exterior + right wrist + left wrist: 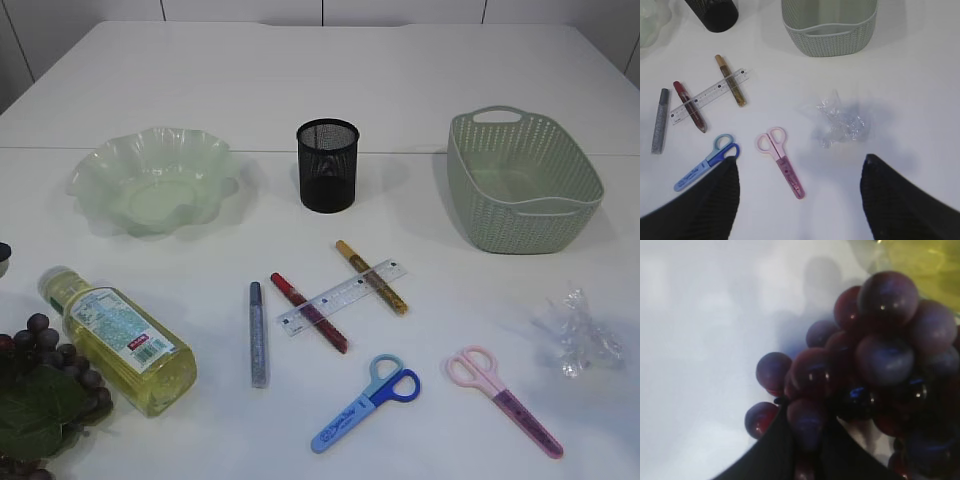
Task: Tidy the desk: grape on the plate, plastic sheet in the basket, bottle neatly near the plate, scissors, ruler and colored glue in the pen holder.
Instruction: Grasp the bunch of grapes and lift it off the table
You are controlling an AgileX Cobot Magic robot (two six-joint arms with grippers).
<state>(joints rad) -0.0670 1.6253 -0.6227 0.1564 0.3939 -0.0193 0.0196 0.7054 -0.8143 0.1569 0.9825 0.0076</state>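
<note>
While the left gripper (807,447) is pinching its dark fingers together among the berries of the grape (875,370) bunch, that bunch is lying at the table's seven o'clock edge, touching the bottle (120,338). Over at five o'clock, the right gripper (799,195) is hovering with its jaws spread wide above the plastic sheet (840,122) and the pink scissors (781,160), gripping nothing.
</note>
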